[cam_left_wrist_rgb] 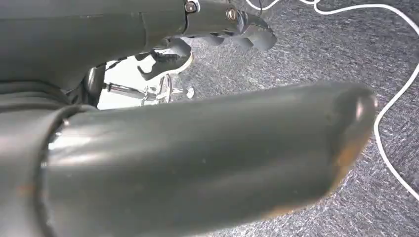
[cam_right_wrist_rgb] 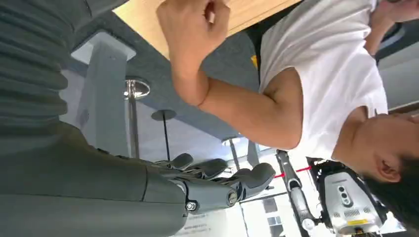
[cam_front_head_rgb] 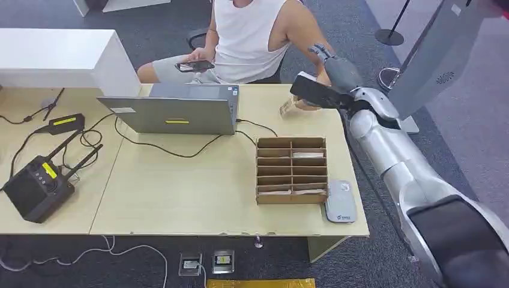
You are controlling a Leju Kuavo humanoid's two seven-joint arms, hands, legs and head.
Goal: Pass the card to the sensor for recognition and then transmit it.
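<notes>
My right hand (cam_front_head_rgb: 337,69) is stretched out over the far right edge of the table (cam_front_head_rgb: 180,192), close to a seated person. Its fingers (cam_right_wrist_rgb: 222,181) lie loosely apart and hold nothing. Just beside my wrist, the person's hand (cam_front_head_rgb: 307,105) is closed on a small tan card (cam_front_head_rgb: 287,108) above the tabletop. The grey card sensor (cam_front_head_rgb: 341,203) lies flat at the front right corner. A cardboard divider box (cam_front_head_rgb: 292,170) with cards in its slots stands next to it. My left hand (cam_left_wrist_rgb: 232,29) hangs over the carpet, holding nothing.
A grey laptop (cam_front_head_rgb: 177,111) stands at the back of the table, with black cables trailing from it. A black router (cam_front_head_rgb: 37,183) and a power brick (cam_front_head_rgb: 65,123) sit at the left. A grey kiosk (cam_front_head_rgb: 444,57) rises at the right. A white cable (cam_left_wrist_rgb: 395,98) lies on the floor.
</notes>
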